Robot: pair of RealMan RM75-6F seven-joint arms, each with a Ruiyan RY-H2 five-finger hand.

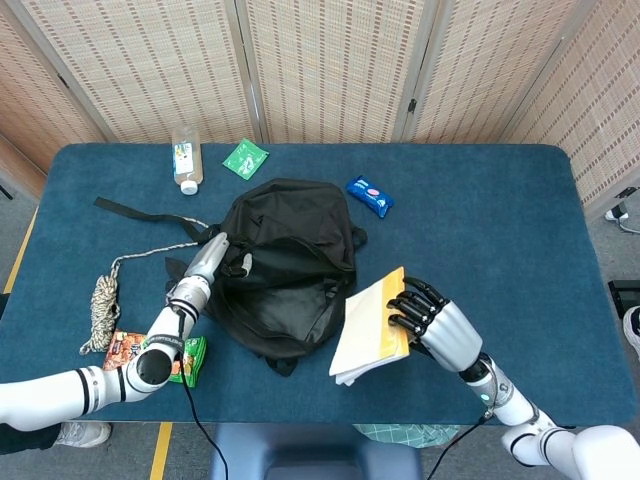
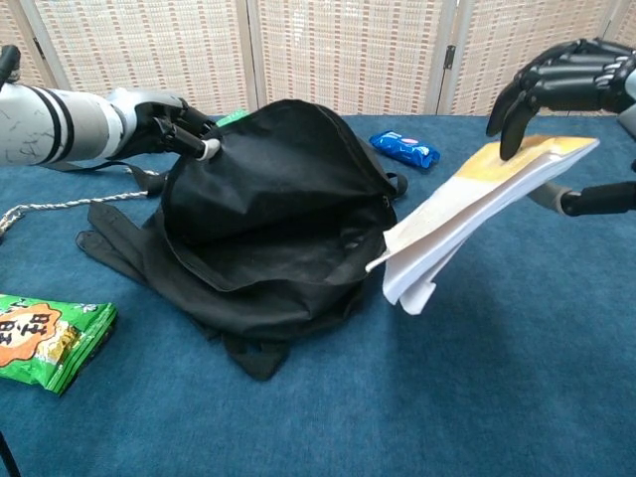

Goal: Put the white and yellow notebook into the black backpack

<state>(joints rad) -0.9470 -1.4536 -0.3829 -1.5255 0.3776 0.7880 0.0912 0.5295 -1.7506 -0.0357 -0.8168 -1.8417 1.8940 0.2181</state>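
- right hand grips the white and yellow notebook at its yellow edge, dark fingers over the top cover, thumb underneath in chest view
- notebook is lifted off the table, tilted, low white end drooping toward the black backpack; pages hang loose at that end
- notebook sits lower centre-right of head frame, just beside the backpack's right edge, not inside it
- left hand pinches the backpack's rim at centre-left of head frame, holding the opening up; chest view shows it at upper left with the mouth gaping
- backpack lies mid-table, strap trailing to the left
- rest: bottle and green packet at top left, blue packet above the backpack's right side, rope at left, snack bag lower left
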